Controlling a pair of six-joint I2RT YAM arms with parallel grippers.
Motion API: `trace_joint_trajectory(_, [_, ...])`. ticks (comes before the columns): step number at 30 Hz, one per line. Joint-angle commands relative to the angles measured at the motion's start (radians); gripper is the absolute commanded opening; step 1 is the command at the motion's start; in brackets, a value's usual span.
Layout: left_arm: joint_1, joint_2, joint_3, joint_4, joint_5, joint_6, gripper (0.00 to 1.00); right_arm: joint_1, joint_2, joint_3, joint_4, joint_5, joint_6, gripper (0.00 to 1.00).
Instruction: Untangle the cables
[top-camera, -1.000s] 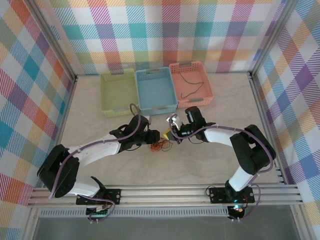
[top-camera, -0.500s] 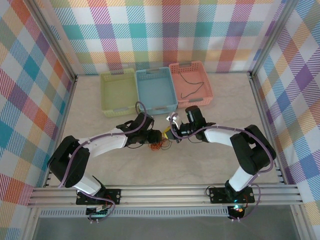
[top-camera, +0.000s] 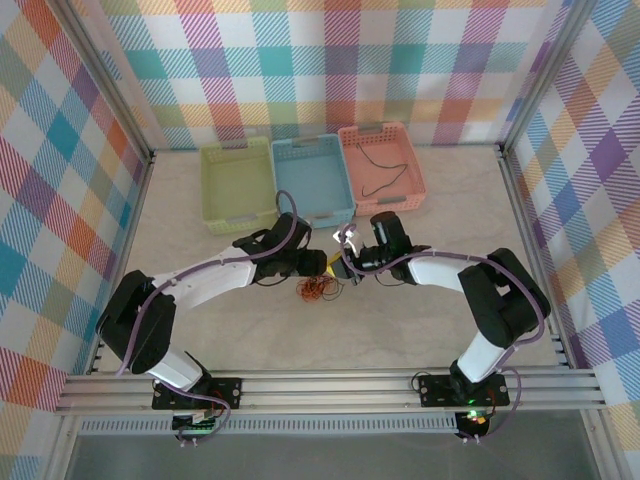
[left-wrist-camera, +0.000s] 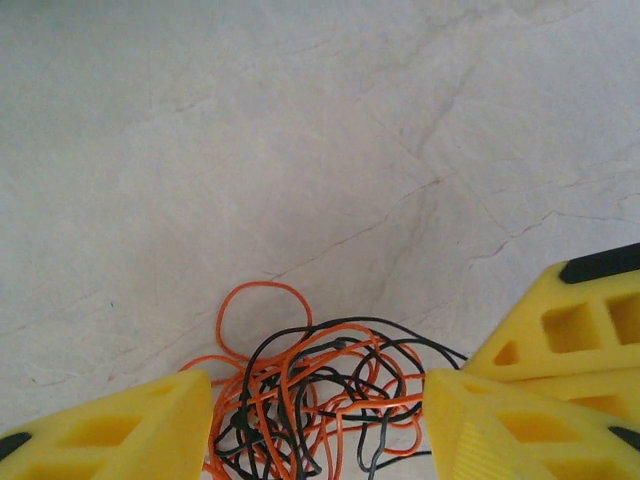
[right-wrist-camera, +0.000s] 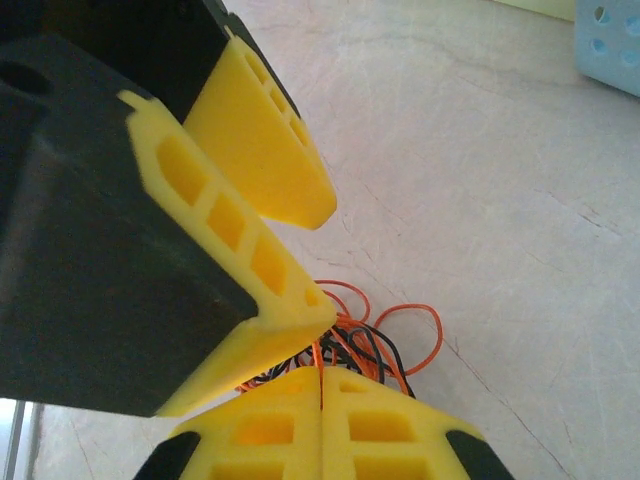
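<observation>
Left wrist view: left claw (left-wrist-camera: 318, 380) spread, orange-and-black cables (left-wrist-camera: 305, 405) bunched between its fingers (left-wrist-camera: 120, 430). Right claw (right-wrist-camera: 320, 378) pressed together, tips at clump's edge; strand pinched or not, cannot tell. Clump on near side of blue basket (top-camera: 313, 180), apart from it.

- Counter (left-wrist-camera: 300, 120): pale stone-look, fine grey veins, matt, smooth.
- Cables (left-wrist-camera: 300, 385) on the counter: thin orange and black strands, smooth sheathing.
- Left end effector (left-wrist-camera: 318, 400): matt yellow plastic fingers (left-wrist-camera: 130, 430), pocketed.
- Baskets (top-camera: 315, 216), counter's far edge: perforated plastic.
- Rails (top-camera: 330, 388), counter's near edge: brushed metal.
</observation>
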Motion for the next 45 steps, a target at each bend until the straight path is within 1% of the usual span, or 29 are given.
trace_joint_trajectory(1, [0.009, -0.007, 0.059, -0.060, -0.070, 0.068, 0.59, -0.018, -0.030, -0.033, 0.120, -0.037, 0.080, 0.00])
trace_joint_trajectory(2, [0.006, -0.016, 0.058, -0.047, -0.101, 0.072, 0.58, -0.025, -0.036, -0.040, 0.135, -0.036, 0.096, 0.00])
trace_joint_trajectory(3, [0.006, -0.028, 0.048, -0.020, -0.106, 0.079, 0.59, -0.033, -0.037, -0.044, 0.146, -0.028, 0.113, 0.00])
trace_joint_trajectory(7, [0.006, -0.025, 0.049, 0.024, -0.077, 0.134, 0.63, -0.069, -0.037, -0.058, 0.190, -0.022, 0.182, 0.00])
trace_joint_trajectory(9, [0.011, 0.000, 0.059, 0.043, 0.001, 0.160, 0.67, -0.087, -0.032, -0.063, 0.210, -0.037, 0.208, 0.00])
trace_joint_trajectory(11, [0.011, 0.018, 0.071, 0.043, 0.046, 0.177, 0.67, -0.094, -0.027, -0.062, 0.216, -0.042, 0.217, 0.00])
trace_joint_trajectory(13, [0.012, 0.025, 0.079, 0.074, 0.065, 0.198, 0.67, -0.094, -0.019, -0.053, 0.200, -0.050, 0.219, 0.00])
trace_joint_trajectory(14, [0.012, 0.033, 0.094, 0.062, 0.059, 0.211, 0.67, -0.094, -0.018, -0.049, 0.196, -0.051, 0.219, 0.00])
trace_joint_trajectory(16, [0.012, 0.070, 0.145, -0.016, 0.034, 0.249, 0.67, -0.095, -0.020, -0.052, 0.200, -0.050, 0.221, 0.00])
trace_joint_trajectory(18, [0.012, 0.092, 0.170, -0.036, -0.006, 0.278, 0.66, -0.099, -0.021, -0.056, 0.212, -0.049, 0.233, 0.00])
trace_joint_trajectory(22, [0.012, 0.067, 0.122, 0.043, -0.068, 0.332, 0.66, -0.104, -0.015, -0.057, 0.220, -0.059, 0.243, 0.00])
trace_joint_trajectory(24, [0.012, 0.049, 0.081, 0.130, -0.063, 0.383, 0.67, -0.105, -0.015, -0.057, 0.224, -0.058, 0.245, 0.00])
trace_joint_trajectory(27, [0.012, 0.036, 0.006, 0.245, -0.052, 0.421, 0.67, -0.104, -0.017, -0.058, 0.228, -0.060, 0.246, 0.00])
trace_joint_trajectory(31, [0.012, 0.061, -0.019, 0.300, -0.011, 0.431, 0.67, -0.104, -0.022, -0.063, 0.236, -0.059, 0.248, 0.00])
trace_joint_trajectory(35, [0.015, 0.078, -0.072, 0.394, -0.035, 0.427, 0.67, -0.104, -0.024, -0.069, 0.251, -0.062, 0.252, 0.00])
trace_joint_trajectory(37, [0.015, 0.088, -0.088, 0.433, -0.017, 0.424, 0.67, -0.104, -0.021, -0.067, 0.250, -0.067, 0.256, 0.00])
trace_joint_trajectory(41, [0.015, 0.098, -0.089, 0.451, -0.011, 0.415, 0.67, -0.104, -0.023, -0.070, 0.260, -0.075, 0.259, 0.00])
trace_joint_trajectory(45, [0.015, 0.118, -0.069, 0.425, -0.020, 0.411, 0.65, -0.104, -0.027, -0.076, 0.283, -0.086, 0.266, 0.00])
